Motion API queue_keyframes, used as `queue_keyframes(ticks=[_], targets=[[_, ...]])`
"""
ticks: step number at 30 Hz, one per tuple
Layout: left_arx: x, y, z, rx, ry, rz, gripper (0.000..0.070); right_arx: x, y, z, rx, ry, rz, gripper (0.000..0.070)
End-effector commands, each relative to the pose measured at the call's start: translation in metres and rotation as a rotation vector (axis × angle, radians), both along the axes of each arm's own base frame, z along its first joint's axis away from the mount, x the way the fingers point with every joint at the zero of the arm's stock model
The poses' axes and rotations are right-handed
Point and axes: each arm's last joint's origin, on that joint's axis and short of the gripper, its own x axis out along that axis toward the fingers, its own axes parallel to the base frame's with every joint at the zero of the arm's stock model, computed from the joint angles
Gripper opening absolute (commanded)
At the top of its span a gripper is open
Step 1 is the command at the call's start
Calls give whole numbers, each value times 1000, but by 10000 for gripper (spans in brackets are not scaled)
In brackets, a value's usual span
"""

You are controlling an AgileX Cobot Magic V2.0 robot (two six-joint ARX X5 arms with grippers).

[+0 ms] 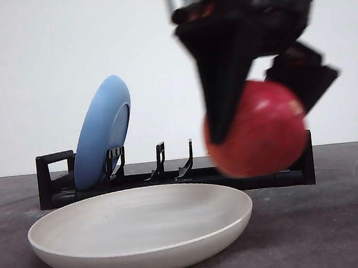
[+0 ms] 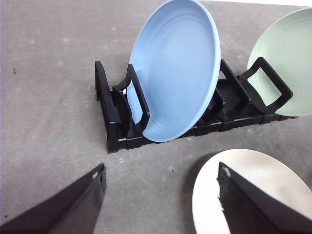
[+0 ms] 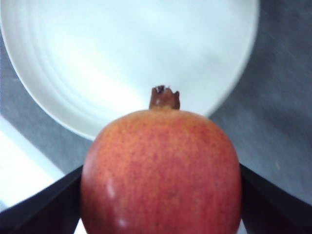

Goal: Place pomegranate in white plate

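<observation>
The red pomegranate (image 1: 259, 132) hangs in the air at the right, above the table, with my right gripper (image 1: 260, 109) shut on it from above. In the right wrist view the pomegranate (image 3: 161, 170) sits between the dark fingers, its tan stem nub pointing toward the white plate (image 3: 112, 53) beyond it. The white plate (image 1: 141, 231) lies flat at the front centre, just left of and below the fruit. My left gripper (image 2: 161, 195) is open with nothing between its fingers, over the table near the white plate (image 2: 253, 187) edge.
A black dish rack (image 1: 170, 173) stands behind the plate, holding an upright blue plate (image 1: 102, 132). In the left wrist view the rack (image 2: 195, 112) also carries a pale green plate (image 2: 287, 58). Grey table surface (image 1: 342, 219) surrounds everything.
</observation>
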Motion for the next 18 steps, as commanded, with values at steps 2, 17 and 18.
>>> queue_keyframes(ticks=[2,17,18], targets=[[1,0,3,1,-15,0,430,7,20,-4,24,-3,48,457],[1,0,3,1,-14,0,429,34,64,-39,118,-51,69,457],[1,0,3,1,-15,0,429,35,65,-39,126,-59,68,457]])
